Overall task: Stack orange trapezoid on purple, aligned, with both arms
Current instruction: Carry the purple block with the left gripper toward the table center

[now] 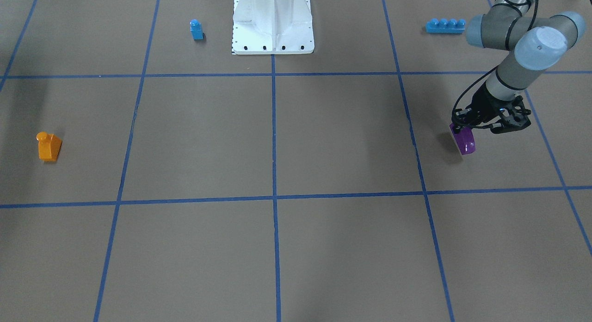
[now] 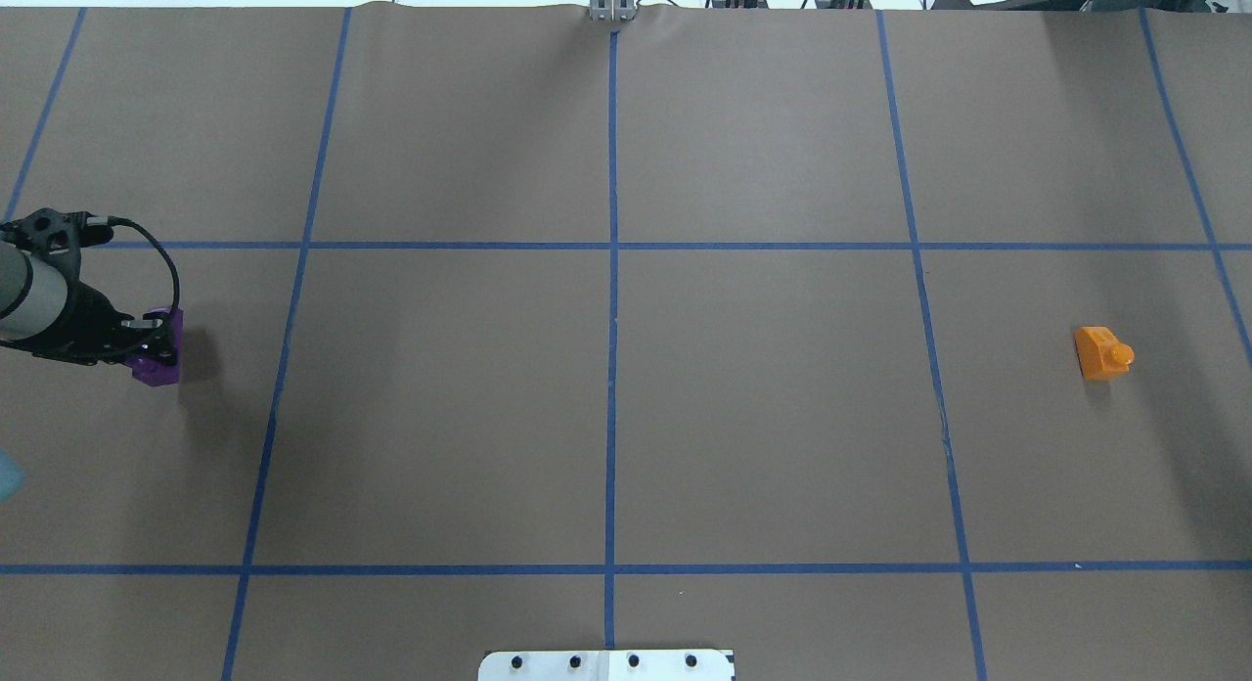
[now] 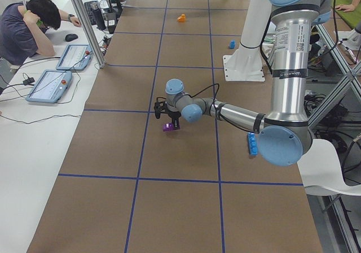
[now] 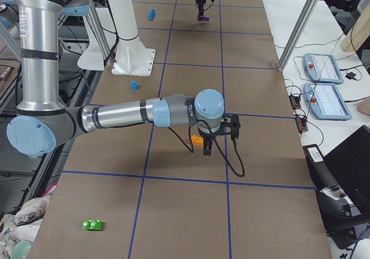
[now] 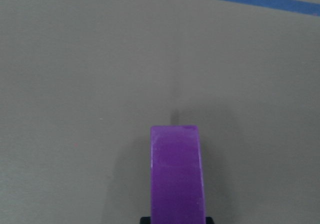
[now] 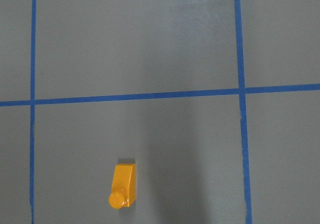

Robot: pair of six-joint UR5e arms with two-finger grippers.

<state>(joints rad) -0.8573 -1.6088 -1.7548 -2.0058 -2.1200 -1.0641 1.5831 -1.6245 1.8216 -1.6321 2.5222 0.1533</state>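
Silver-grey tubular arms (image 3: 287, 66), light-blue joint caps (image 1: 540, 46) (a printed label (image 3: 291, 44) rings one). Black cables (image 2: 172, 268) loop at the wrists.

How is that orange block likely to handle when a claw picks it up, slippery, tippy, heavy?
The orange block looks glossy, so it may slip in a weak pinch, especially on its sloped side. It seems rigid plastic and small, probably light. Its flat faces suggest it won't roll, though a nudge could tip it.
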